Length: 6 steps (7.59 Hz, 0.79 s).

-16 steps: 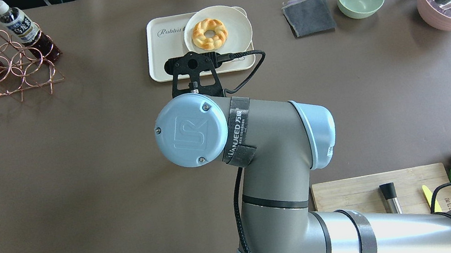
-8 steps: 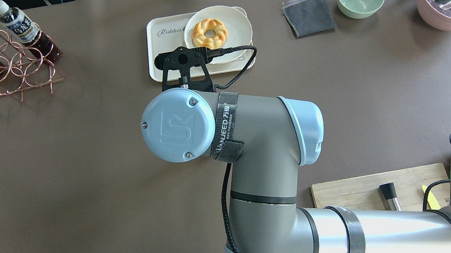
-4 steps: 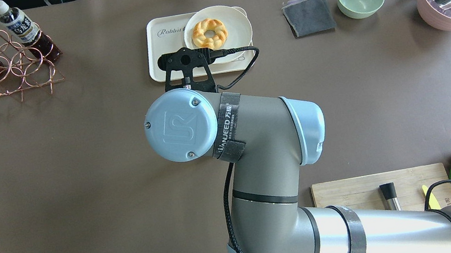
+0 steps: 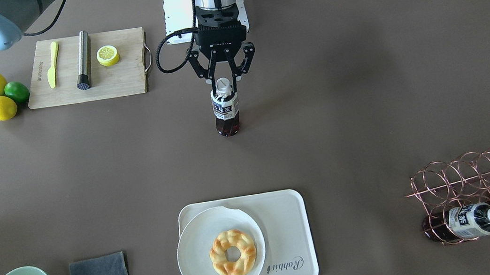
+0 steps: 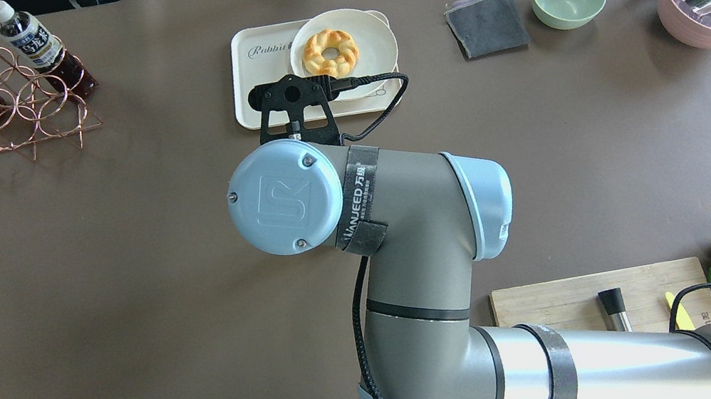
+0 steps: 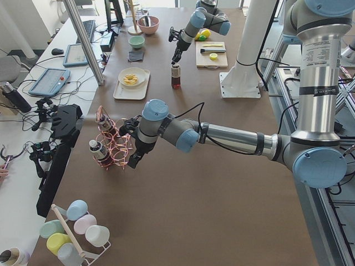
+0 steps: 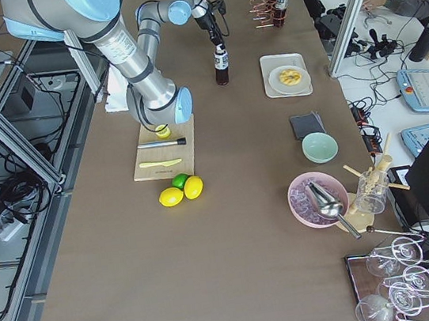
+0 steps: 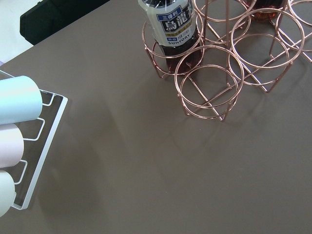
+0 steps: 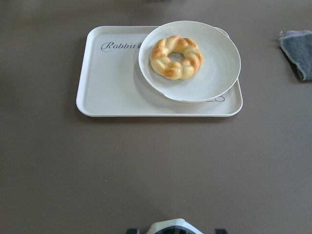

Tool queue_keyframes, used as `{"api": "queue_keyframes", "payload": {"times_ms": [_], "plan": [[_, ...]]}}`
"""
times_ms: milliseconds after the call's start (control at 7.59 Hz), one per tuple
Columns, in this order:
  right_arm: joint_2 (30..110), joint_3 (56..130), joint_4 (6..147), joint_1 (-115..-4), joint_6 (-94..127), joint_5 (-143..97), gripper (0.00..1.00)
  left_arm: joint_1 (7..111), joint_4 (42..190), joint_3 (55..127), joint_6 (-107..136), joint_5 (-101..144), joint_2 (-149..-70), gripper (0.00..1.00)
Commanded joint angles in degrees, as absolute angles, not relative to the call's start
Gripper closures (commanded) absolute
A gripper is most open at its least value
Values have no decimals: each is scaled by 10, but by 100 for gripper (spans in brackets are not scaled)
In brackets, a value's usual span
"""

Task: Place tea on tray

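The right hand (image 4: pixel 225 84), closing only on the top of the tea (image 4: pixel 226 111) upright well short of the tray (image 4: pixel 285 227), may let it swing, slip, or clip the plate (image 4: pixel 193 248) crowding the tray.

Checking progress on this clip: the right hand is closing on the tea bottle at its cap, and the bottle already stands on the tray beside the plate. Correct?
No. The right hand is closing on the tea bottle at its cap, but the bottle is over bare table, short of the tray and its plate. The front-facing view shows this.
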<state>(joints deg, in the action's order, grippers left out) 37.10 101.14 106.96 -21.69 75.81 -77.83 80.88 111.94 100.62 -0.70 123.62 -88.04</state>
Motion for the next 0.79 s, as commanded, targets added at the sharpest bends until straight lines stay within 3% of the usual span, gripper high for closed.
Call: {"api": "queue_keyframes", "payload": {"times_ms": [0,659], "plan": [[371,1012,1070,-219,758,-779,100,809,1119,1006,-7,1237,-881,2],[359,1027,1071,-272,758,-820,100,809,1120,1008,-7,1237,-881,2]]}}
